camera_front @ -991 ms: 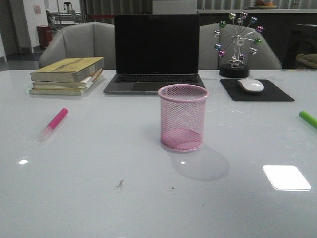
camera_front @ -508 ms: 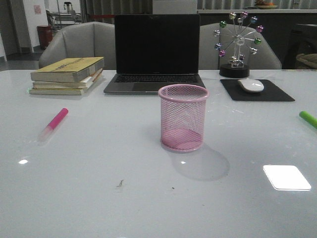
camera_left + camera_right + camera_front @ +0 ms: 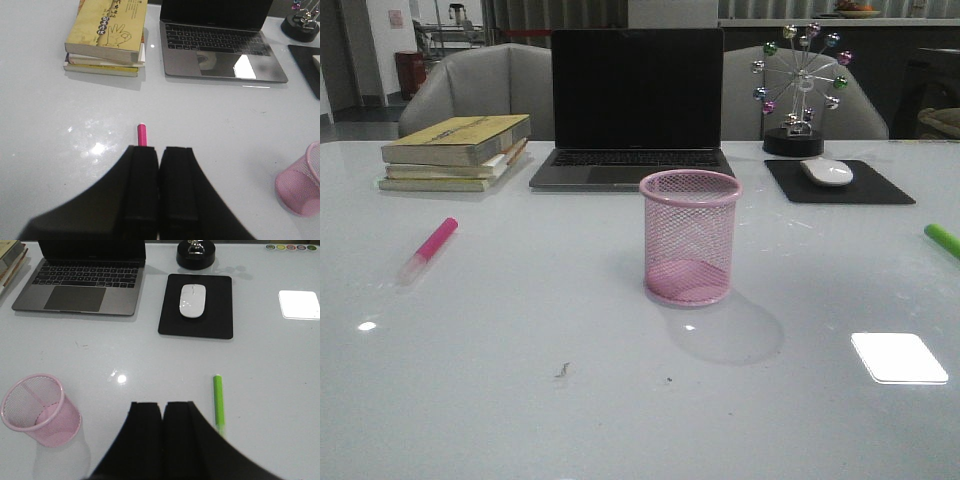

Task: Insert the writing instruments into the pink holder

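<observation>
Front view looks the same as before: pink holder stands mid tabletop, pink marker left, green marker right. Both jaws are closed, holding nothing. Book writing is unreadable.

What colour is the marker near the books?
Bright pink marker with a pale end; front view shows it best.

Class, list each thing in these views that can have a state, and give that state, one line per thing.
pink holder: upright, empty
pink marker: lying flat on the table, not in the holder
green marker: lying flat on the table, not in the holder
laptop: lid open, screen dark
books: closed, stacked
left hand: shut, holding nothing
right hand: shut, holding nothing
</observation>
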Available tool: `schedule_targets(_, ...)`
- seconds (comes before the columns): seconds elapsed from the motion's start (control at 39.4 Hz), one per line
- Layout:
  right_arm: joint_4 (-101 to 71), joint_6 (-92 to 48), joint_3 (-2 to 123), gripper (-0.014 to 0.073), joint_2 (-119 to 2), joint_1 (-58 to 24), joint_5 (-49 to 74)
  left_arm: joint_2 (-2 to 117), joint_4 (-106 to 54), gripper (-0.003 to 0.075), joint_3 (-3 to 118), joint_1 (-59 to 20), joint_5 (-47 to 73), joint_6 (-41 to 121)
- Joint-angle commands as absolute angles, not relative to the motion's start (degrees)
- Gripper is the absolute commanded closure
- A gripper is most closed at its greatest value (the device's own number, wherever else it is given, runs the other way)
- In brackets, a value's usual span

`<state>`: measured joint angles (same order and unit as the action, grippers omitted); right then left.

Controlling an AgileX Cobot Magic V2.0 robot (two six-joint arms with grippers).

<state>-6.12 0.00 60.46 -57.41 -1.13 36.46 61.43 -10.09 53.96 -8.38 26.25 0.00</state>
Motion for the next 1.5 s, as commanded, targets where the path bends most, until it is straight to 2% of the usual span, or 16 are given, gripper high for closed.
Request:
schedule_targets(0.0, -5.9, -0.9, 62.6, 0.0416, -56.8, -0.7, 31.1, 61.3, -10.5, 0.0561, 56.2, -8.7, 19.9, 0.4)
schedule_targets(0.23, -5.5, -1.0, 62.6, 0.0057, -57.4, -0.7, 30.6, 62.9, -10.5, 0.0394, 56.2, -8.7, 18.4, 1.9)
schedule_targets(0.33, -5.2, -1.0, 62.6, -0.0016, -58.4, -0.7, 30.7, 63.9, -10.5, 0.0336, 56.2, -8.7, 18.4, 1.9)
schedule_targets(0.48, -5.2, -1.0, 62.6, -0.0022, -59.9, -0.7, 31.3, 65.7, -10.5, 0.0303, 56.2, -8.7, 18.5, 1.9)
schedule_targets(0.97, -1.6, -1.0, 62.6, -0.0022, -61.7, -0.7, 31.3, 68.6, -10.5, 0.0302, 56.6, -8.7, 22.3, 1.9)
schedule_targets(1.22, -1.5, -1.0, 62.6, -0.0022, -61.7, -0.7, 29.3, 68.8, -10.5, 0.0262, 56.6, -8.7, 22.8, 1.9)
schedule_targets(1.47, -1.5, -1.0, 62.6, -0.0022, -61.7, -0.7, 26.4, 68.8, -10.9, 0.0262, 56.6, -8.7, 23.8, 1.9)
